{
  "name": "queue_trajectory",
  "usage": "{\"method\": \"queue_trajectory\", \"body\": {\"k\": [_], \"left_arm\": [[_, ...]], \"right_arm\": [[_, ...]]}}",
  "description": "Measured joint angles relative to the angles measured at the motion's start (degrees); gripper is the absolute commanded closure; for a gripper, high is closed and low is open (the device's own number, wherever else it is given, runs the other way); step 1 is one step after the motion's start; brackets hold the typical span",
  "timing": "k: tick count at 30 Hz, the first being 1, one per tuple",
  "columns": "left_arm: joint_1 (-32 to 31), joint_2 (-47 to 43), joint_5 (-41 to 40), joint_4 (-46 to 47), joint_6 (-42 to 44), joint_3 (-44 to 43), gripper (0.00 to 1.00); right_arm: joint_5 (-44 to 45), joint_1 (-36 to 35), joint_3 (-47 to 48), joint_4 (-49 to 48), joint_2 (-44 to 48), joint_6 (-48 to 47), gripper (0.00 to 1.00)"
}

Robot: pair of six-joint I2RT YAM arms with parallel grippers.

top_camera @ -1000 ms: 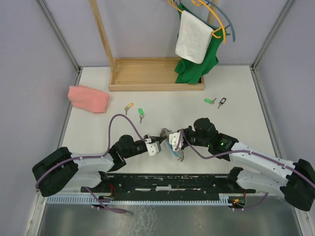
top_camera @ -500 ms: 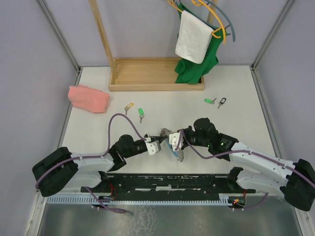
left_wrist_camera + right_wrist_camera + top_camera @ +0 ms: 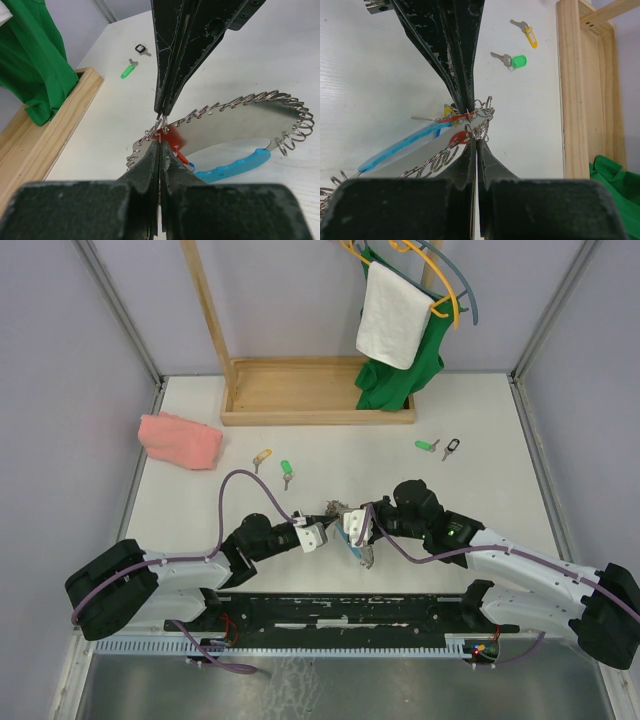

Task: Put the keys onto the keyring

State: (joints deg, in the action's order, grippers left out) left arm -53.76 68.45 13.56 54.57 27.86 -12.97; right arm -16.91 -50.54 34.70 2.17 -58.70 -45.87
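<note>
Threading looks to be the step in hand: both claws meet nose to nose over the keyring, which they hold up above the table at the lower centre of the top view, just ahead of the arm bases.

In the left wrist view the left gripper comes up from the bottom edge with its jaws clenched, tips pinching a small wire loop at the left end of the chain. The right gripper comes down from the top of that frame, likewise clenched, onto the same knot of loops. A red tag sits right behind the meeting point, and the light-blue plastic piece lies along the lower right.

We cannot tell which claw has the key's ring and which the bunch's (the loops overlap too tightly).

As we judge it, the next move calls for a fine twist, one claw steadying the split ring while the other works the red tag's loop round the coil. A slip would free both.

Four loose keys remain out on the table: yellow-tagged and green-tagged left of centre, another green and a dark one to the right.
</note>
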Motion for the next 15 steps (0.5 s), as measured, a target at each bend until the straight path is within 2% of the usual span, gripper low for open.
{"method": "queue_trajectory", "body": {"k": [15], "left_arm": [[0.0,-0.26,0.5,-0.28,-0.68,-0.35,0.97]], "right_arm": [[0.5,0.0,0.0,-0.02,0.04,0.02,0.99]]}}
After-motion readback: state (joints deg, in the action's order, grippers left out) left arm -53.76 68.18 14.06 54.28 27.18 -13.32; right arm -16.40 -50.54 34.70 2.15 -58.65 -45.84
